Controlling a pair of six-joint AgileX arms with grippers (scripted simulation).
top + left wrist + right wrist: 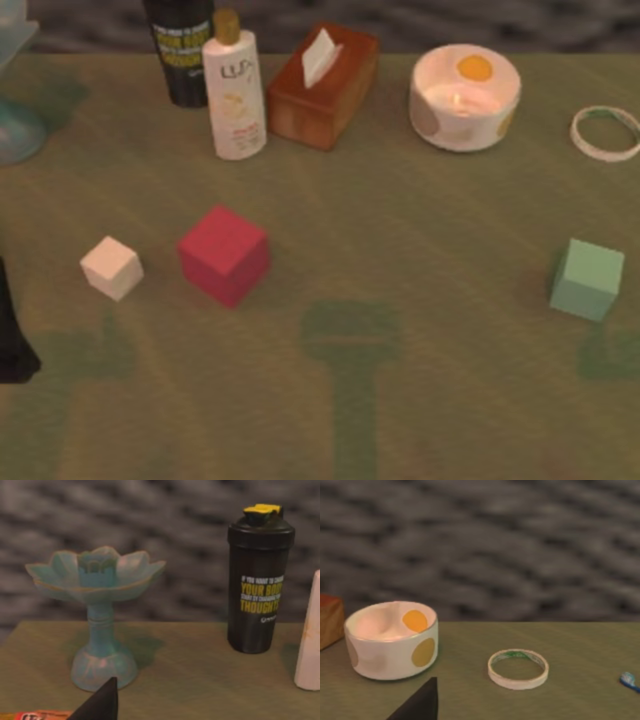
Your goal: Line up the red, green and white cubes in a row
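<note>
The top view looks down at an angle on the olive-green tabletop [400, 250]. Both wrist views sit low, facing the grey back wall. The left shares the black shaker bottle [260, 580], the right the white dotted bowl [392, 640].

The small white cube [111, 267] sits at the table's left, just beside the larger red cube [224, 255], not touching. The mint-green cube [587, 279] rests well apart at the right edge.

Simulated tabletop, home-like clutter: tissue box [322, 87], lotion bottle [234, 92], shaker bottle [259, 580], tape roll [518, 668].
</note>
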